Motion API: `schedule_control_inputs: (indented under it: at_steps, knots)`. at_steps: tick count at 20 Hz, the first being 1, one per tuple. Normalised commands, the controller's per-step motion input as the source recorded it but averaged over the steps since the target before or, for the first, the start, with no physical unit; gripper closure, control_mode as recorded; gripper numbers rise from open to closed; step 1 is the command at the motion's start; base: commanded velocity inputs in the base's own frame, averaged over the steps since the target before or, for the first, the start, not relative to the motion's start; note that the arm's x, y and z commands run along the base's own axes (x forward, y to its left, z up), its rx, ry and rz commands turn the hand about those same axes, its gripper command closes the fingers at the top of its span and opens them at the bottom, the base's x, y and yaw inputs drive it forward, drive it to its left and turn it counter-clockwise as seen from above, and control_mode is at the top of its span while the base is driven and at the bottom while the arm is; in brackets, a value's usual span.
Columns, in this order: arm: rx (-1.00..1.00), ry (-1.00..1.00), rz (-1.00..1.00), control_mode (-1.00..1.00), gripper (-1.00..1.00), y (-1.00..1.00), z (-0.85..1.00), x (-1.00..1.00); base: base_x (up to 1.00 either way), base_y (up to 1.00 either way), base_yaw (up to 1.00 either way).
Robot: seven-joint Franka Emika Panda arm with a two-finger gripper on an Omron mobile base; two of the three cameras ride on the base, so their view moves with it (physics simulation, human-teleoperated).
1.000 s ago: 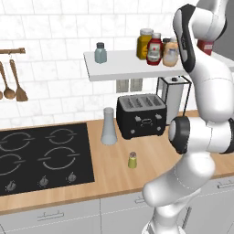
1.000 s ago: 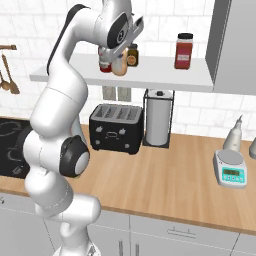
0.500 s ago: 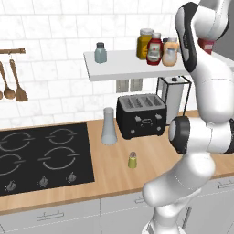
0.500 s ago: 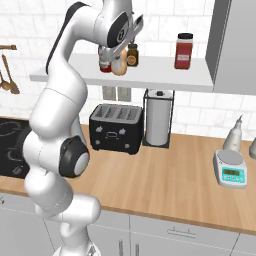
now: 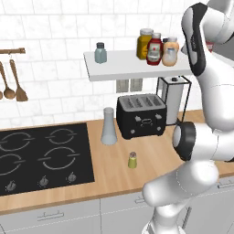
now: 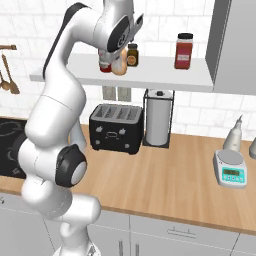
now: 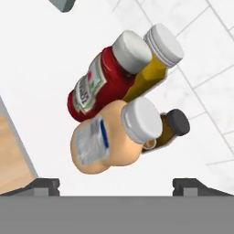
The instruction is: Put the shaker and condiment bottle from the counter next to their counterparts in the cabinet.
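Fingers (image 7: 45, 184) spread wide, nothing between them. Condiment bottle (image 7: 112, 137) stands free on the cabinet (image 7: 41, 59) straight ahead of the tips, upright, touching the red ketchup bottle (image 7: 103, 80), with the yellow jar (image 7: 153, 68) and a dark bottle (image 7: 171, 125) just beyond. That half looks done.

Next is the shaker (image 5: 132, 159): down on the table (image 5: 119, 171), upright, in front of the toaster (image 5: 140, 115), just right of the hob (image 5: 43, 155). It lies well below and left of the fingers. Its mate, the blue-grey shaker (image 5: 100, 52), sits at the cabinet's left end, well apart from the bottle cluster. Top-down grasp on the vertical axis looks simplest.
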Motion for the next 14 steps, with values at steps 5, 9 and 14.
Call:
schedule_control_inputs:
  at_steps: [5, 9, 14]
  knots:
    - [0.00, -0.05, 0.03, -1.00, -1.00, 0.00, 0.00, -0.13, 0.00, 0.00, 0.00]
    - [0.00, -0.06, 0.00, -1.00, -1.00, -0.06, 0.00, -0.37, 0.00, 0.00, 0.00]
    - [0.00, -0.13, 0.00, -1.00, -1.00, -0.08, 0.00, -0.74, 0.00, 0.00, 0.00]
